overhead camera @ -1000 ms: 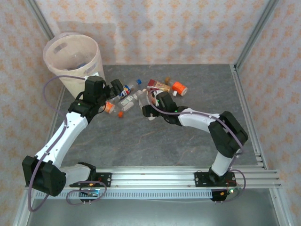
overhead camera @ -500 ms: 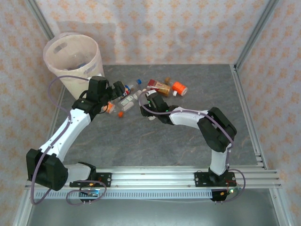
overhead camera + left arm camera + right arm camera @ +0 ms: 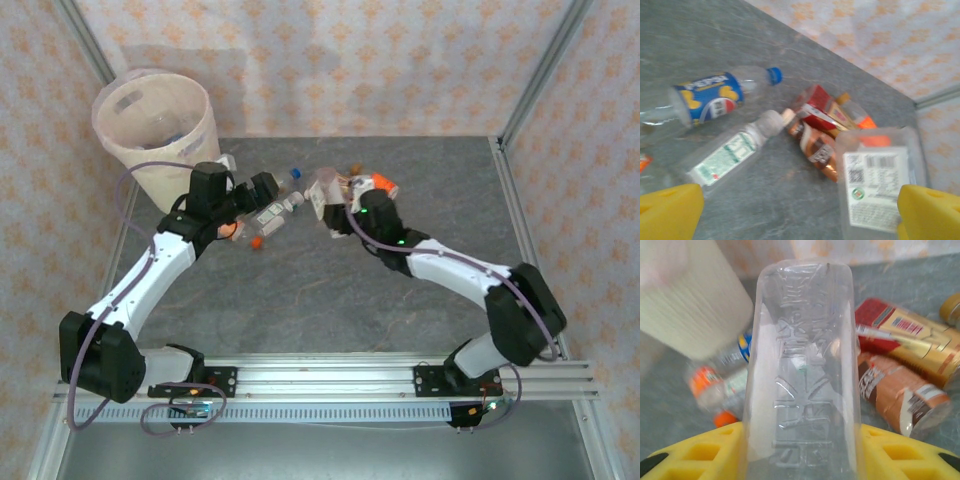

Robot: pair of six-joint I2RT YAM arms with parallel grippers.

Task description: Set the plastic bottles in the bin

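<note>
**A:** What is in the bin [image 3: 185, 165]?

**B:** It stands upright at the far left corner of the table [image 3: 330, 300], lined with a pinkish bag [image 3: 112, 100]. Something small and bluish lies at the bottom, too small to tell what.

**A:** And the bottles?

**B:** The right gripper [image 3: 802, 455] is clamped on a clear bottle [image 3: 805, 365], held up off the table over the middle of the pile. Its long axis runs straight out from between the fingers. I cannot tell which end has the cap.

**A:** The others?

**B:** They lie on their sides near the bin. The blue-label bottle [image 3: 710, 97] points its blue cap far and to the right. The white-label bottle [image 3: 727, 155] lies just beside it, roughly parallel. A brown bottle [image 3: 815, 147] has its cap close to that one's neck.

**A:** The left gripper [image 3: 799, 212]?

**B:** Its jaws are spread wide, holding nothing, above those lying bottles
</note>
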